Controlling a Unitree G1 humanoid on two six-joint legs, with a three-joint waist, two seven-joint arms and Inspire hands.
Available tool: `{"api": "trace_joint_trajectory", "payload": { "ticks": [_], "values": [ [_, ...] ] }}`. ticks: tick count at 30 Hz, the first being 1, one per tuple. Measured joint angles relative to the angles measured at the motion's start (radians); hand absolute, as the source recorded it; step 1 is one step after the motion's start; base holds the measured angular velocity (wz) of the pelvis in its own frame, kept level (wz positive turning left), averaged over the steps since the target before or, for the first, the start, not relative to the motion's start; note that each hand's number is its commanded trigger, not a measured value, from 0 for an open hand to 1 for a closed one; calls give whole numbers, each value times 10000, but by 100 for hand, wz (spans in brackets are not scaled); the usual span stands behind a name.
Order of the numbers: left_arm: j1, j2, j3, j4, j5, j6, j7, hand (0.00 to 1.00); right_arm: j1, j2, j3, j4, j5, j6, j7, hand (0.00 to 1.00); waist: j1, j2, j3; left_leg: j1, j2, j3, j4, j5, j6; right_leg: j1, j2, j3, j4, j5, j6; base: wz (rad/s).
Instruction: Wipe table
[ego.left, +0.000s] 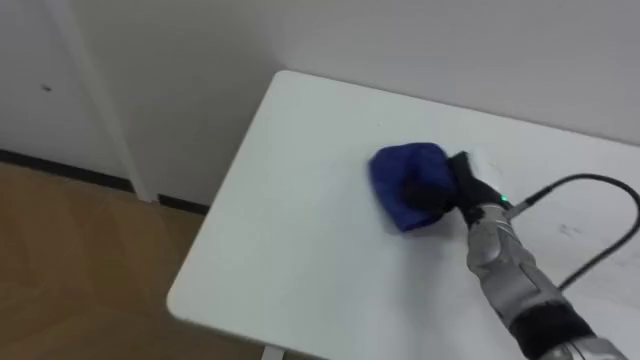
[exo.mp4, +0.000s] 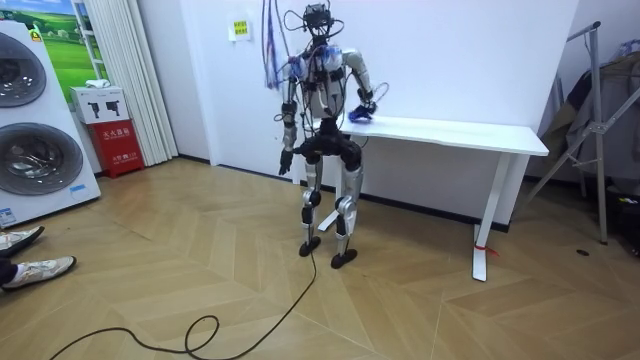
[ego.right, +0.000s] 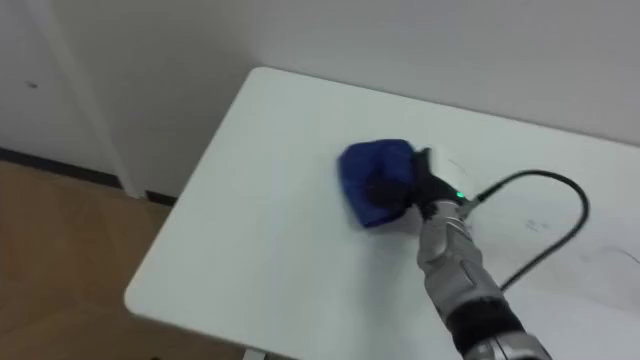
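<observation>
A crumpled blue cloth (ego.left: 398, 168) lies on the white table (ego.left: 300, 230), near the table's left end and toward the wall side. My right hand (ego.left: 438, 192) comes in from the lower right and rests on the cloth's right part, its dark fingers curled into the fabric. In the room view I stand at the table's (exo.mp4: 450, 132) end on the room view's left, with the right hand (exo.mp4: 366, 106) raised over the cloth (exo.mp4: 357, 117). My left hand (exo.mp4: 283, 165) hangs beside my hip, away from the table.
The table's left edge (ego.left: 215, 225) and near corner (ego.left: 180, 300) drop to wooden floor (ego.left: 80, 260). A white wall runs behind the table. Washing machines (exo.mp4: 35, 120) and a red box (exo.mp4: 118, 145) stand at the room view's left, a metal rack (exo.mp4: 590, 120) at its right.
</observation>
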Motion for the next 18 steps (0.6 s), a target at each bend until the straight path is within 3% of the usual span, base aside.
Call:
{"api": "trace_joint_trajectory", "payload": {
  "ticks": [1,3,4,6,8,10,13,16,18],
  "values": [
    [255,29,-12,-10,-14,93,7,0,89,78,0,35,-8,-132,47,100,35,-28,-9,58,-71,-226,-53,69,22,120,-52,-140,-30,-37,60,64],
    [791,37,5,-17,-31,179,9,0,1001,48,-23,488,-129,-283,-149,100,-137,-42,-22,146,-172,-265,-75,99,77,450,-147,-318,-85,-66,109,79],
    [885,38,9,-22,-26,175,14,0,1467,61,-250,497,57,-583,-488,100,-230,-53,-29,160,-192,-236,-83,115,106,519,-173,-299,-80,-72,118,77],
    [1237,-2,129,31,79,156,17,0,2817,-255,-791,361,68,-1841,-1679,100,-789,-90,-101,325,-320,177,-105,173,202,811,-416,-173,-71,-198,324,54],
    [1246,-59,589,39,452,21,22,0,3732,-589,-1404,365,110,-2241,-2465,100,-881,-121,-169,500,-390,645,-203,172,206,945,-530,-100,-73,-263,429,-4],
    [1145,-96,1131,22,493,-128,46,0,4556,-846,-2098,382,467,-2387,-3132,100,-973,-112,-241,590,-468,701,-196,168,213,983,-621,7,-64,-268,438,-23],
    [978,-121,1678,8,899,-316,80,0,5623,-1188,-3295,584,946,-2464,-3994,100,-1438,56,-352,695,-498,806,-211,-68,585,1084,-651,57,6,-335,568,-6],
    [944,-93,2143,-93,965,-410,167,0,5902,-1401,-4049,1375,1321,-2497,-4088,100,-1582,15,-379,791,-483,915,-116,-231,595,1194,-666,69,71,-340,605,-24],
    [970,-100,1997,-123,926,-409,206,0,5977,-1610,-4077,1580,1734,-2492,-4014,100,-1682,4,-383,740,-474,958,48,-325,586,1194,-671,84,76,-319,639,-11]
  ]
}}
